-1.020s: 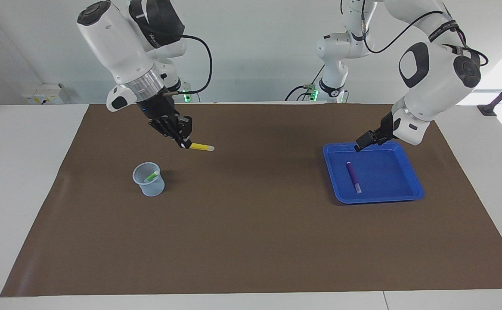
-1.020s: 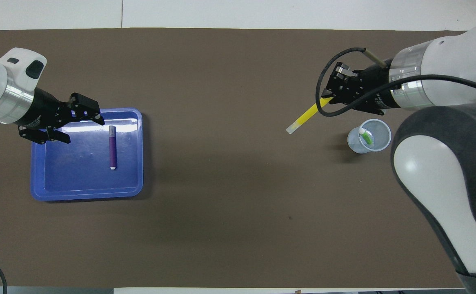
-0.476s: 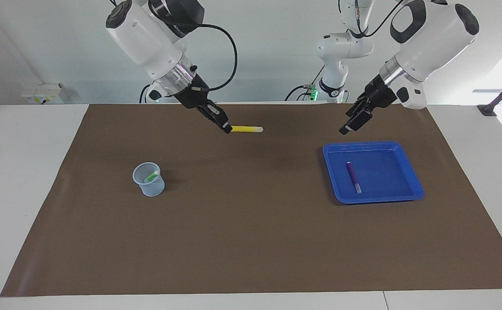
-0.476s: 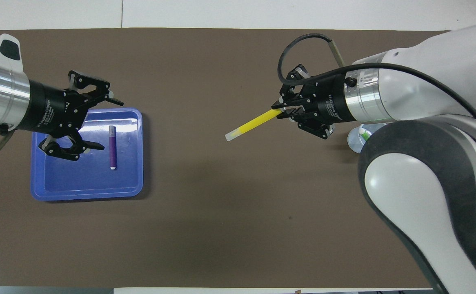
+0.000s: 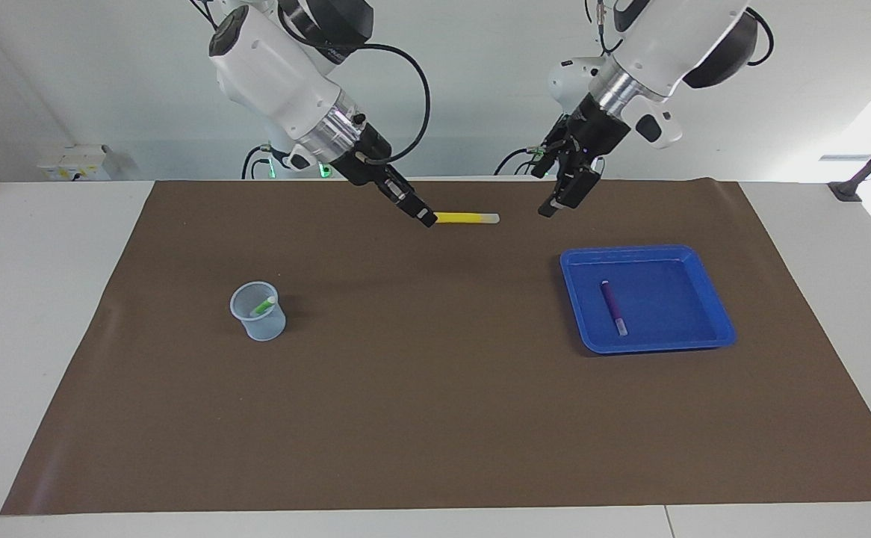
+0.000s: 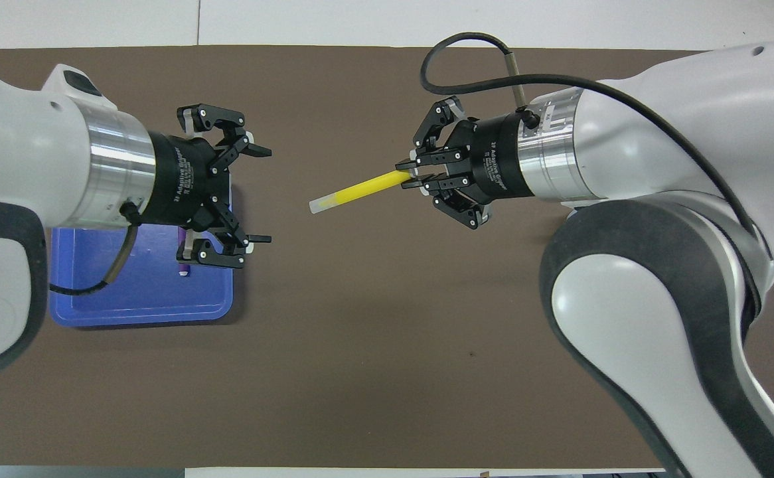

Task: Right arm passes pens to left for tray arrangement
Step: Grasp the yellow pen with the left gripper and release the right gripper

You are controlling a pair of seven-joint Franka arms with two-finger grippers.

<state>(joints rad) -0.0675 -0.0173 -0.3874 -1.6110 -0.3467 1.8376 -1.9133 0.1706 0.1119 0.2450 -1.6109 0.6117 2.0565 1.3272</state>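
three pens: yellow pen (image 5: pixel 466 218), purple pen (image 5: pixel 613 307), green pen (image 5: pixel 263 305); one tray (image 5: pixel 713 301); one cup (image 5: pixel 258 323).

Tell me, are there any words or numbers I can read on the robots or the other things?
White print on the left gripper's black collar: too small to read.
White print on the right gripper's black collar: too small to read.
Yellow pen, purple pen, tray, cup: no writing shows.
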